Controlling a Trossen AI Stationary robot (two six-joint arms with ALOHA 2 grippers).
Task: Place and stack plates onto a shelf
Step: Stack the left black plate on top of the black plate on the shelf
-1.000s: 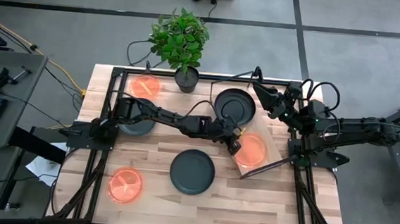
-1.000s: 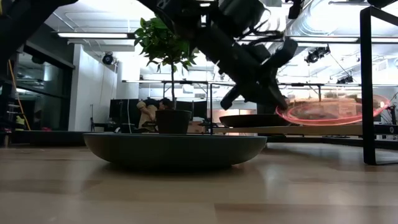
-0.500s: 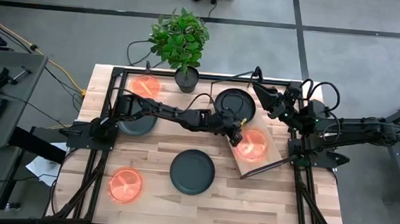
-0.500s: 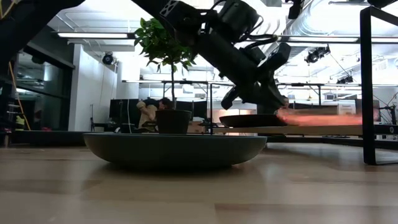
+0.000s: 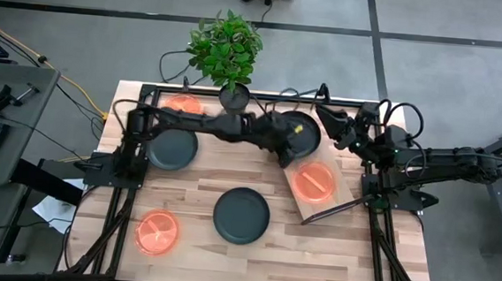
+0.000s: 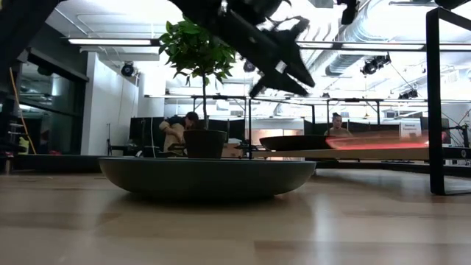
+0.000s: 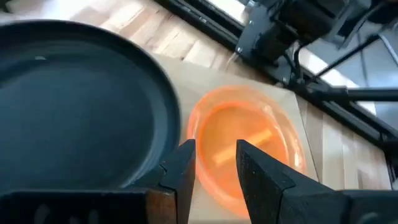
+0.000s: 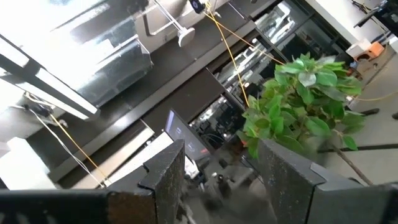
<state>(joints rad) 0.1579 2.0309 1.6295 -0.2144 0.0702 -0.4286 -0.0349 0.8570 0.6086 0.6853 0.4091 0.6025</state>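
My left gripper (image 5: 289, 157) is open and empty, raised above the light wood shelf (image 5: 340, 195), between a dark grey plate (image 5: 298, 129) and an orange plate (image 5: 315, 181) that both lie flat on the shelf. In the left wrist view my fingers (image 7: 214, 165) stand above the orange plate (image 7: 249, 146), beside the grey plate (image 7: 74, 106). The low view shows the gripper (image 6: 283, 73) well above the shelf. My right gripper (image 5: 325, 116) is open and empty at the far right, raised; it also shows in the right wrist view (image 8: 221, 177).
On the tabletop lie a dark grey plate at the left (image 5: 172, 149), another at the centre (image 5: 241, 215), an orange plate near the front left (image 5: 158, 231) and one at the far left (image 5: 183, 105). A potted plant (image 5: 226, 50) stands at the far edge.
My left gripper has let go of the orange plate, risen and drawn back toward the far left. The plate, tilted with one edge up a second ago, now lies flat on the shelf beside the dark grey plate.
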